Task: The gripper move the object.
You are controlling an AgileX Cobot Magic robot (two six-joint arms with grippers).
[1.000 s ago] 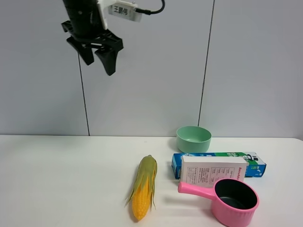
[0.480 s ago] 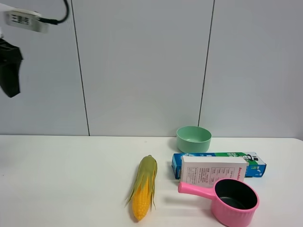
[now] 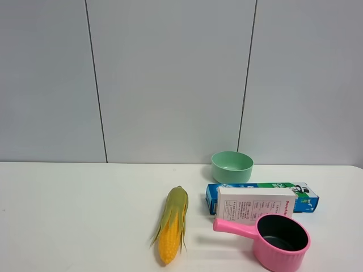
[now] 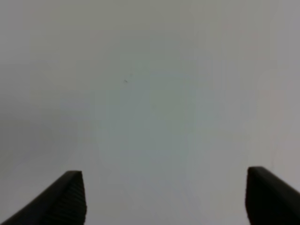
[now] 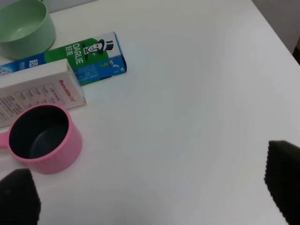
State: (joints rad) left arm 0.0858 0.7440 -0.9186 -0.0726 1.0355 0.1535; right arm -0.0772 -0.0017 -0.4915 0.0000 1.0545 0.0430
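Observation:
The white carton with red print lies on the white table, leaning against the blue-green toothpaste box behind it. It also shows in the right wrist view. My right gripper is open and empty, above the table to the carton's right. My left gripper is open and empty, facing a plain grey surface. Neither gripper shows in the exterior high view.
A pink saucepan sits in front of the carton, its handle touching or overlapping the carton's front edge. A green bowl stands behind the toothpaste box. An ear of corn lies left of the carton.
The left arm, high near the wall, swung left and has left the exterior high view. The objects on the table have not moved.

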